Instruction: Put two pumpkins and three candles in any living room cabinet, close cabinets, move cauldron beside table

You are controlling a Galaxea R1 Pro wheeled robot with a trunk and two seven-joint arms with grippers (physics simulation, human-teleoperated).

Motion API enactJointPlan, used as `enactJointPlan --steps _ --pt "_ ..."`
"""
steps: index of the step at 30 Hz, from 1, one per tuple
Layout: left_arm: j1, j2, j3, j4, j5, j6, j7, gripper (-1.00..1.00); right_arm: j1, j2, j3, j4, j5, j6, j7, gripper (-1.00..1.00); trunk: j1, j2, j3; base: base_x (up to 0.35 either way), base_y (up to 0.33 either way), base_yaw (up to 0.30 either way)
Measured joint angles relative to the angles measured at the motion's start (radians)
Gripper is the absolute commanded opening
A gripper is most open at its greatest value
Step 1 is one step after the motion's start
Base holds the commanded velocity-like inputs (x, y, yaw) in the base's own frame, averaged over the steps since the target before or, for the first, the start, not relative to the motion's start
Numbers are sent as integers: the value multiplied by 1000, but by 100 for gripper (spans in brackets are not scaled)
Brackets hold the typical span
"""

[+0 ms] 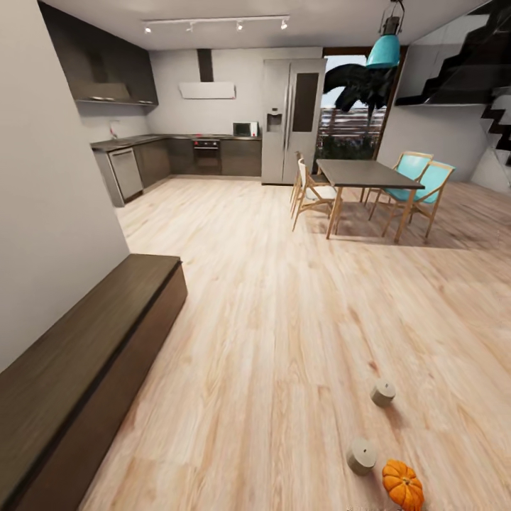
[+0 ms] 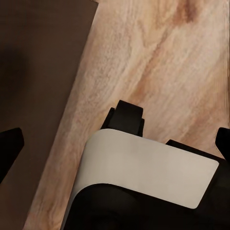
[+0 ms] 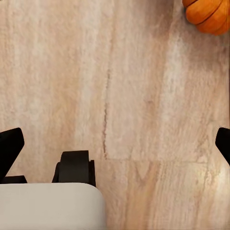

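A long low dark-brown cabinet [image 1: 92, 355] runs along the left wall, its front flush and shut. On the wood floor at the lower right lie two grey-beige candles [image 1: 383, 392] [image 1: 361, 455], and beside the nearer one an orange pumpkin [image 1: 402, 484]. My right gripper [image 3: 116, 146] hangs open over bare floor, with the pumpkin [image 3: 208, 14] well beyond its fingertips. My left gripper [image 2: 116, 143] is open too, above the floor next to the cabinet's dark edge [image 2: 38, 72]. Neither holds anything. The cauldron and the low table are out of view.
A dark dining table [image 1: 365, 174] with several chairs stands at the back right, a kitchen counter [image 1: 142, 142] and fridge [image 1: 291, 121] behind, stairs [image 1: 490, 78] at far right. My white and black gripper body [image 2: 143, 172] shows under the left wrist.
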Motion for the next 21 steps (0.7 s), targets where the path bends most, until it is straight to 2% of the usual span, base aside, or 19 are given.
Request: enactJointPlan --steps 13,21 --pt "0 0 0 0 0 0 0 100 0 0 0 0 0 0 0 100 0 0 0 84 0 -274" --pt "0 0 0 0 0 0 0 100 0 0 0 0 0 0 0 100 0 0 0 9 0 -274"
